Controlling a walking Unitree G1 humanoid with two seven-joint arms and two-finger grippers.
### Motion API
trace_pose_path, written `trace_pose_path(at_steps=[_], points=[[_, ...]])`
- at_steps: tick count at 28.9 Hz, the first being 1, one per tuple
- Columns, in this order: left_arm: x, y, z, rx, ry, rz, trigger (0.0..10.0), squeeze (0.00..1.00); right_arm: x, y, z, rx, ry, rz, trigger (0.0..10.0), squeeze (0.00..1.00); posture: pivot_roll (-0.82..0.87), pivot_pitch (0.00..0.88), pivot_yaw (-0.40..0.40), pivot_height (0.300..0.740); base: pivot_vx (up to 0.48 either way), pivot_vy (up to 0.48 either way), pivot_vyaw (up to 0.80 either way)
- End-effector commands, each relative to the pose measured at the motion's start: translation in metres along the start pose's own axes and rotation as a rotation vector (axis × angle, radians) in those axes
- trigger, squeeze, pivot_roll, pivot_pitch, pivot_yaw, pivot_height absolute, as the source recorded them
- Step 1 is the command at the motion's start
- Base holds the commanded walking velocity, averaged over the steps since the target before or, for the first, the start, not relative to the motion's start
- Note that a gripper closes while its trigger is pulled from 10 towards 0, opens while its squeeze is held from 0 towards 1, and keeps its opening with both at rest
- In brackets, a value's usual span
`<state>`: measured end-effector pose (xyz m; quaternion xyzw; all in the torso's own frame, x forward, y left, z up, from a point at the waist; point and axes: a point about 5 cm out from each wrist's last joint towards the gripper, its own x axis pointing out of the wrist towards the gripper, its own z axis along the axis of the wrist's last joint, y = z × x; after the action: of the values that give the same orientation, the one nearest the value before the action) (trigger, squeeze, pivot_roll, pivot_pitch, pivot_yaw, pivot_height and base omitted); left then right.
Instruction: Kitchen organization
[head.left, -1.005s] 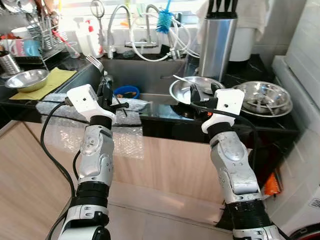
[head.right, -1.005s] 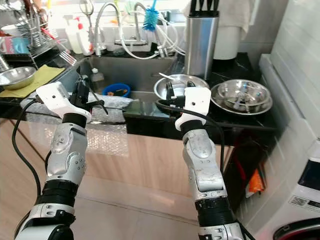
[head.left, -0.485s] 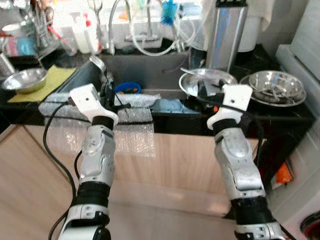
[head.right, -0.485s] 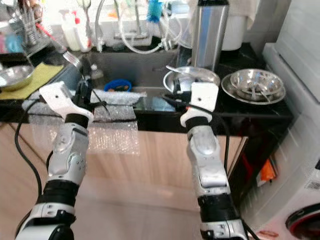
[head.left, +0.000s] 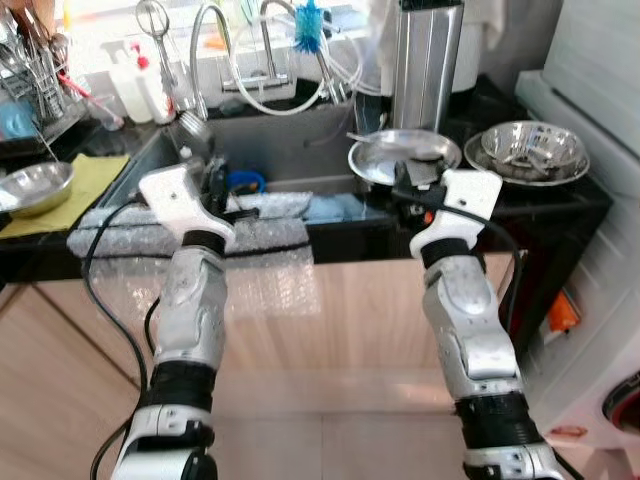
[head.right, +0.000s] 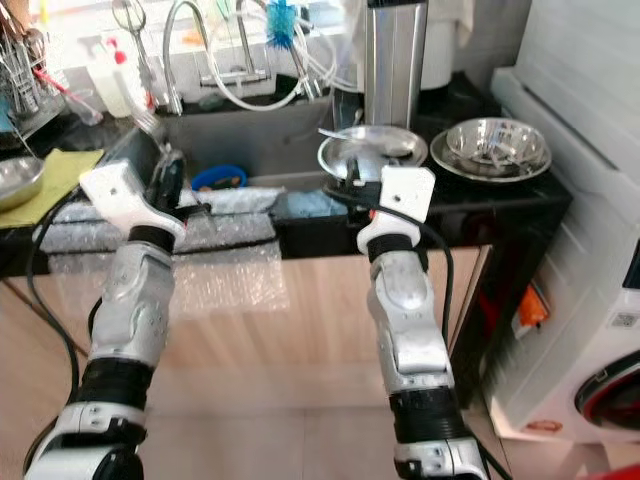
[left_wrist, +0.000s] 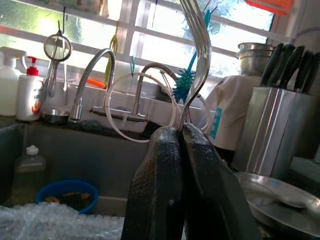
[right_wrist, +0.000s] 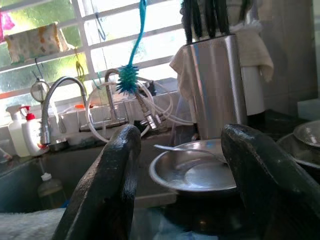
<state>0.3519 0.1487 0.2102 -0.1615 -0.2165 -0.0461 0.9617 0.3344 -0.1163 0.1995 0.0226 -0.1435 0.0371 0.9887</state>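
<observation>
No writing is legible on anything here. The left hand (left_wrist: 181, 150) hovers at the tabletop's (head.left: 520, 208) front edge over bubble wrap (head.left: 265, 235), fingers pinched tight on a fork (left_wrist: 198, 55) standing tines-up. The right hand (right_wrist: 182, 165) hovers at the same edge, fingers spread wide and holding nothing, just short of a steel plate (head.left: 404, 157) with a spoon (right_wrist: 185, 148). Behind lie the sink (head.left: 290, 140) and knife block (head.left: 428, 60).

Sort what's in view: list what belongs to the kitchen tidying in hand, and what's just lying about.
In hand: fork pinched in left claw; right claw, open, facing the steel plate.

Lying about: knife block, blue brush, soap bottle, blue bowl.
</observation>
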Motion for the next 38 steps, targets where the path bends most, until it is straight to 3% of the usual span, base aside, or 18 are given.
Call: trace_pose_path(at_steps=[1,11,25,38], points=[[-0.0003,0.0123,0.0051,0.038,0.004,0.036,10.0,0.00,0.0010,0.0130,0.0033,0.018,-0.017,0.029,10.0,0.00,-0.03,0.000,0.141,0.740,0.000,0.000,0.00],[0.0030,0.0114,0.0104,0.048,0.001,0.031,10.0,0.00,0.0003,0.0173,0.0010,0.023,-0.013,0.033,10.0,0.00,-0.02,0.000,0.153,0.740,0.028,0.000,0.00],[0.0034,0.0072,0.0110,0.021,-0.010,0.030,10.0,0.00,0.0015,0.0153,0.0029,-0.034,-0.018,0.048,10.0,0.00,-0.03,0.000,0.145,0.740,0.475,0.000,0.14],[-0.0005,0.0136,0.0063,-0.001,-0.009,0.079,10.0,0.00,0.0029,0.0152,0.0038,-0.030,-0.012,0.068,10.0,0.00,-0.04,0.000,0.118,0.740,0.480,0.000,0.00]])
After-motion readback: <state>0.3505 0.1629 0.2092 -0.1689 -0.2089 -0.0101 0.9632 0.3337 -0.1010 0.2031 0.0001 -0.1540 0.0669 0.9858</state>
